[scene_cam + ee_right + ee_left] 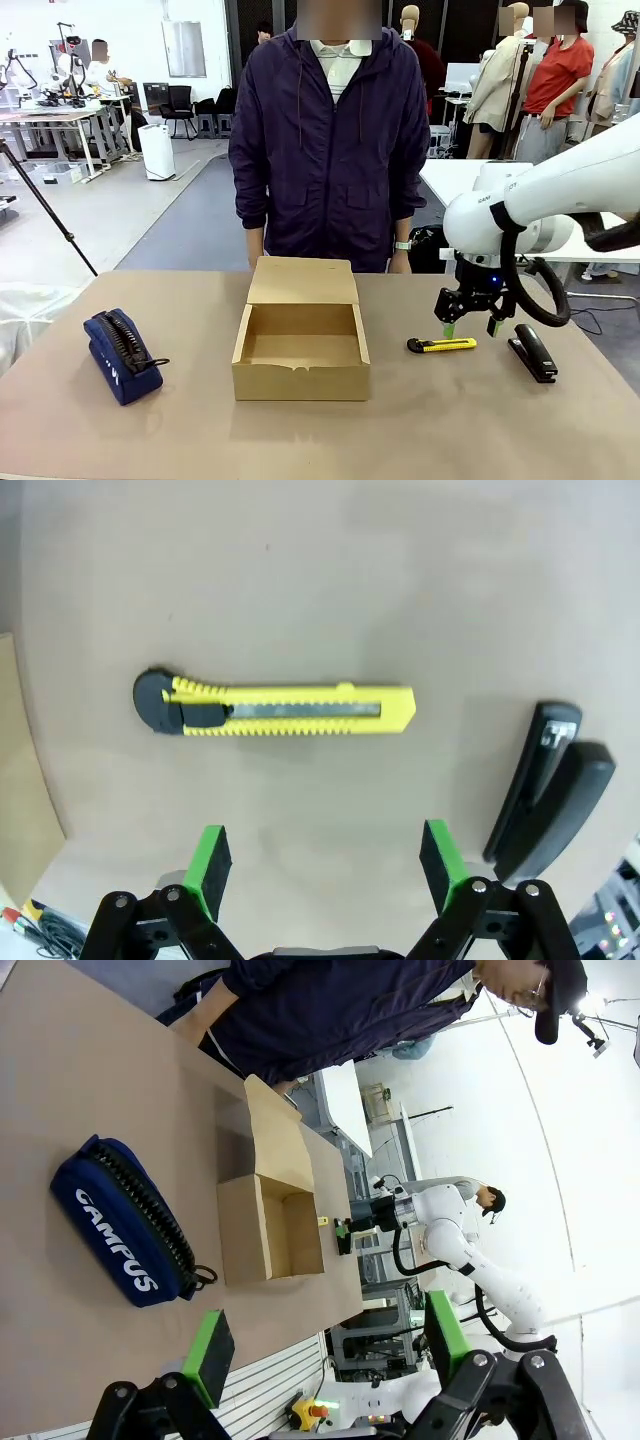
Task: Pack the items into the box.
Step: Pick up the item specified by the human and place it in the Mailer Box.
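Observation:
The brown cardboard box (pixel 301 353) stands open mid-table, its flap lid folded back toward the person (pixel 327 140). A yellow utility knife (pixel 441 345) with a black end lies flat to the right of the box. My right gripper (pixel 471 327) hangs open just above the knife's right end, holding nothing; in the right wrist view the knife (pixel 275 707) lies beyond the green pads (pixel 209 861). The navy-blue zippered pouch (pixel 119 354) rests at the table's left. My left gripper (pixel 322 1353) is open, high above the table, with the pouch (pixel 125 1222) and box (pixel 270 1223) far below it.
A black stapler (pixel 532 352) lies at the right of the knife, close to my right gripper, and appears in the right wrist view (pixel 548 791). The person stands at the far edge behind the box, hands down. Bare table (pixel 450 420) stretches along the front.

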`<action>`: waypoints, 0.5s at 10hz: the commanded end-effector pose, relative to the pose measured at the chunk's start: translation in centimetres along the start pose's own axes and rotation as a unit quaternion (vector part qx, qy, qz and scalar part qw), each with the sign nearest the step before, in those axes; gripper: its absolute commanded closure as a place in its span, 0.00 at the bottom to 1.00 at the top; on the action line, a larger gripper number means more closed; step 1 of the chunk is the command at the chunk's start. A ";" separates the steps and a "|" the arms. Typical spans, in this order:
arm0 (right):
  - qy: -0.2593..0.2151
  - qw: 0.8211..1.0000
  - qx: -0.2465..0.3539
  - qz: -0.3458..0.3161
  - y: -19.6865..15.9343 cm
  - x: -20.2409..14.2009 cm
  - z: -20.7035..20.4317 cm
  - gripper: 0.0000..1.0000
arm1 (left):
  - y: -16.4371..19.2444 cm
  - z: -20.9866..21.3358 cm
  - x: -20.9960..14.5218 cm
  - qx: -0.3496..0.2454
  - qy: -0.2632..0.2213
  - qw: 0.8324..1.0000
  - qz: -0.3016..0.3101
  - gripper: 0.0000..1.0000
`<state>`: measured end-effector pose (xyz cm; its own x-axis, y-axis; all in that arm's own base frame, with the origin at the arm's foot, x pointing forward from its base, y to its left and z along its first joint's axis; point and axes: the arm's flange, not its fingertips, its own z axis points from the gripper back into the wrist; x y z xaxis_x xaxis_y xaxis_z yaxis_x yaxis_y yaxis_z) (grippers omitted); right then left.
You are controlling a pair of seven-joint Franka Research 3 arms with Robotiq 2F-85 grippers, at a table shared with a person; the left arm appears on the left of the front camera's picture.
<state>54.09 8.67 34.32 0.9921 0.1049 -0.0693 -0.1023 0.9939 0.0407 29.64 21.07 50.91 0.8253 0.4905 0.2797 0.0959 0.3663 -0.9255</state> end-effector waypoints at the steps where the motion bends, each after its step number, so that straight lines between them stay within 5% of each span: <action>1: -0.004 0.998 0.011 0.069 0.1 0.4 1.3 0.00 | -0.2 0.1 0.1 -0.011 -0.005 1.000 0.000 0.00; 2: 0.028 0.985 0.033 0.167 0.1 0.4 1.5 0.00 | -0.2 0.1 0.1 -0.011 -0.005 1.000 0.000 0.00; 3: 0.045 0.945 0.036 0.323 0.1 0.3 1.8 0.00 | -0.2 0.1 0.1 -0.011 -0.005 1.000 0.000 0.00; 4: 0.062 0.874 0.036 0.481 0.2 0.0 2.3 0.00 | -0.2 0.1 0.1 -0.011 -0.005 1.000 0.000 0.00; 5: 0.083 0.778 0.060 0.620 0.2 -0.5 2.8 0.00 | -0.2 0.1 0.1 -0.011 -0.005 1.000 0.000 0.00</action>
<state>53.95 9.86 36.09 0.7174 0.6942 -0.0576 -0.6835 0.7175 0.1346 29.64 21.09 50.90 0.8254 0.4908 0.2791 0.0953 0.3660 -0.9257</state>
